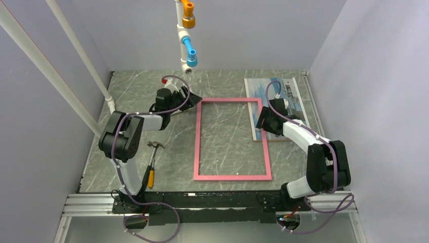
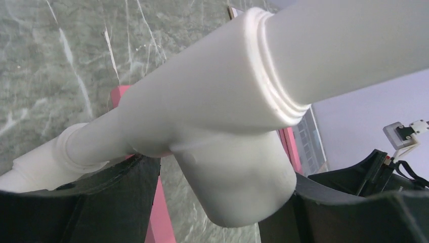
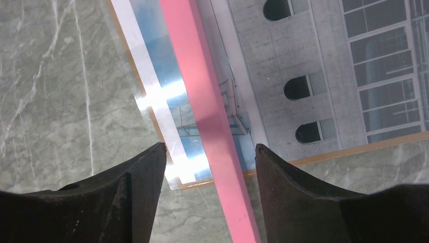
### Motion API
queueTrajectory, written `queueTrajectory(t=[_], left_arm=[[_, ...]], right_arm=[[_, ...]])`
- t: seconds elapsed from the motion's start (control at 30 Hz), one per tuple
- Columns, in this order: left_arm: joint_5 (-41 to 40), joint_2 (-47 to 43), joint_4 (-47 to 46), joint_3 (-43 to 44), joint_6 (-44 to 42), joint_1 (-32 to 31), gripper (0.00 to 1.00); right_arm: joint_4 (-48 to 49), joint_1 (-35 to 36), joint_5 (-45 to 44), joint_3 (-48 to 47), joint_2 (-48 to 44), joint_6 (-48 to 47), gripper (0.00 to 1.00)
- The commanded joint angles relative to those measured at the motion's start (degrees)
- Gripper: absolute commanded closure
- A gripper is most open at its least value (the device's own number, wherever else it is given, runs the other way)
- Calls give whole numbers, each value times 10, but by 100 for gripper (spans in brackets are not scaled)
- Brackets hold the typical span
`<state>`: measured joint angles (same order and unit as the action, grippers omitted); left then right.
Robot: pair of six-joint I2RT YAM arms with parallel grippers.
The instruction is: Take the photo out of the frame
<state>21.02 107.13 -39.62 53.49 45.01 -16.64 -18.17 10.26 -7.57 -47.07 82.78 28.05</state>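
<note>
Grey marble table [image 1: 136, 88], lilac walls [image 1: 253, 35]

paper photo [image 3: 324, 76], glossy clear sheet [image 3: 152, 96], matt pink frame [image 3: 202, 101], smooth white plastic pipe [image 2: 212, 101], table [image 3: 50, 76] — grey marble look

Pink frame [image 1: 197, 142], photo [image 1: 296, 98] with blue sky and white-grey building, grey-green marbled table [image 1: 227, 136] with white veins, yellow-handled hammer [image 1: 153, 164].
</note>
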Motion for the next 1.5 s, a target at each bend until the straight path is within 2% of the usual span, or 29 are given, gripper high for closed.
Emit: queueTrajectory(t=[0.0, 0.27, 0.63, 1.4, 1.47], left_arm=[[-37, 15, -17, 34, -12, 5, 32], [-50, 36, -8, 55, -24, 14, 31], [-69, 68, 16, 106, -60, 33, 31], [-60, 164, 65, 247, -96, 73, 30], [-51, 156, 59, 241, -89, 73, 30]], right_arm=[[16, -2, -25, -38, 13, -20, 33], [37, -3, -19, -34, 28, -31, 32], [28, -5, -61, -46, 55, -48, 30], [57, -13, -38, -74, 123, -75, 34], [57, -13, -31, -79, 131, -82, 38]])
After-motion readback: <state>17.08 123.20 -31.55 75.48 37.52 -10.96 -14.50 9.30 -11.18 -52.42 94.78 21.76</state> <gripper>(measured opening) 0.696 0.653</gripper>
